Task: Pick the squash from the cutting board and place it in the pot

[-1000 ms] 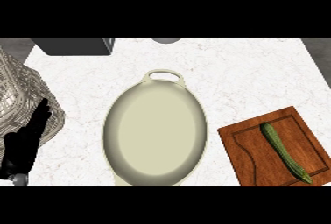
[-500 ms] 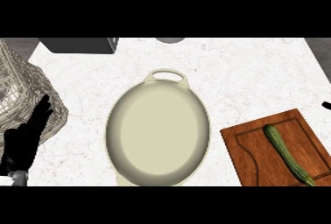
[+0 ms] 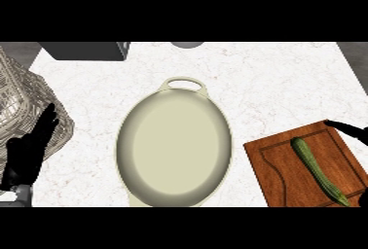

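Two hands in view. Right hand (image 3: pixel 348 130) shows only fingertips at the right edge, just above the board's (image 3: pixel 280 168) far corner; whether its fingers are spread or curled cannot be told. Left hand (image 3: pixel 28 151) rests at the left edge, fingers straight, beside a wire basket (image 3: pixel 22 107). Squash (image 3: pixel 318 170) lies lengthwise on the board. Pot (image 3: pixel 174 146) sits mid-counter, left of the board.

Right robot hand (image 3: pixel 348 130) has come in over the cutting board's (image 3: pixel 287 172) corner
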Robot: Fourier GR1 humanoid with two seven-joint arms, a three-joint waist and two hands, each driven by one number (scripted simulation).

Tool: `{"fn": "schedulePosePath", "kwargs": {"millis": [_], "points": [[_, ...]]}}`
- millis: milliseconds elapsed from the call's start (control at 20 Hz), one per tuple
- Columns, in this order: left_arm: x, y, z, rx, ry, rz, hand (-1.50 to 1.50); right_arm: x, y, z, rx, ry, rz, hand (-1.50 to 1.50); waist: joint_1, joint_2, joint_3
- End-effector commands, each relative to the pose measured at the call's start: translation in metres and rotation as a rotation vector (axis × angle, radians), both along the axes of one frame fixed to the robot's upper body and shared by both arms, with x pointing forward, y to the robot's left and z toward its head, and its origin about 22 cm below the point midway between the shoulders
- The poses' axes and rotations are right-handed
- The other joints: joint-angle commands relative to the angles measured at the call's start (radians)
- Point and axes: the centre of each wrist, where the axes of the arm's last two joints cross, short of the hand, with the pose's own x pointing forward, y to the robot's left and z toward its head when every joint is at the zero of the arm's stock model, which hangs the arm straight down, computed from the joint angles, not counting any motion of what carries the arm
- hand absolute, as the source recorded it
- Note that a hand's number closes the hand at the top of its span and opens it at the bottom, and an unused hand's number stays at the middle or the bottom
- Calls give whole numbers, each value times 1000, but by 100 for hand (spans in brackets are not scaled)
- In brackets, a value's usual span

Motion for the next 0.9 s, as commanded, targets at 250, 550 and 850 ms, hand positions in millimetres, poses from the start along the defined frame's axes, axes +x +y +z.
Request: {"fn": "schedulePosePath", "kwargs": {"millis": [250,550,850], "points": [[-20,-7,7,1,-10,4,0,21,45,-11,-112,84,-3,-150,-2,-2,1],[-10,4,-1,-16,4,13,0,21,53,-34,-139,118,27,-150,-6,-1,1],[-14,-7,-20,-2,3,7,0,28,50,-40,-170,148,18,-150,-7,-1,1]]}}
